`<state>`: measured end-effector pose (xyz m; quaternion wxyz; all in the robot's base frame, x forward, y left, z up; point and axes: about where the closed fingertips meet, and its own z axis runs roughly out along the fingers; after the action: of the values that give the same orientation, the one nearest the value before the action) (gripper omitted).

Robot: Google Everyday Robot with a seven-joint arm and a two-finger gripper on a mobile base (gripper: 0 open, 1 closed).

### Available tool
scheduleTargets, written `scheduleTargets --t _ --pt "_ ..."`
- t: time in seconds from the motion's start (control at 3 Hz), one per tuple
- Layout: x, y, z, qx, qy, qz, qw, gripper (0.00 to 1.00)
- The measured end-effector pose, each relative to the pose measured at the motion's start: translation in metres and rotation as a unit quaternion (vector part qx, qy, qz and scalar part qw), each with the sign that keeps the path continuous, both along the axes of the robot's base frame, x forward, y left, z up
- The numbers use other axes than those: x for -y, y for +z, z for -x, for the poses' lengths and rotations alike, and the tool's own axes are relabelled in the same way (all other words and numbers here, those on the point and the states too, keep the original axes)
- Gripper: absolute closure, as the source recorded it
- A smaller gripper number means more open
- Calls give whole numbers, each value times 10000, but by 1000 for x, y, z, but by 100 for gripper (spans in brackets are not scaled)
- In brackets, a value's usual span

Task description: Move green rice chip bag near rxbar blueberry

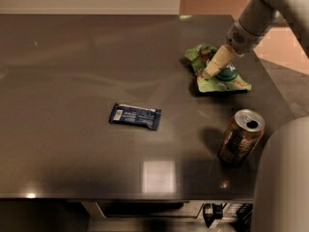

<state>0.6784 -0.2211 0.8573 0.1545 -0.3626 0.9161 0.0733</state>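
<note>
The green rice chip bag point(223, 77), crinkled light green with a dark round logo, lies flat on the dark table point(72, 57) at the right, towards the back. My gripper point(208, 73) comes down from the upper right on its grey arm point(253, 21), and its tan tip rests on or just above the bag's left-middle part, hiding some of it. The rxbar blueberry point(135, 116), a small flat dark-blue wrapper, lies near the table's middle, well to the left of the bag and nearer the front.
A brown metallic drink can point(240, 137) stands upright near the front right, between the bag and the table's front edge. A grey part of the robot point(285, 178) fills the lower right corner. The table's right edge runs just past the bag.
</note>
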Motion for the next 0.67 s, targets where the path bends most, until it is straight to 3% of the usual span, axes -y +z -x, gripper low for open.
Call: scheduleTargets --t 0.67 --pt "-20 2 3 -194 61 -79 9998 41"
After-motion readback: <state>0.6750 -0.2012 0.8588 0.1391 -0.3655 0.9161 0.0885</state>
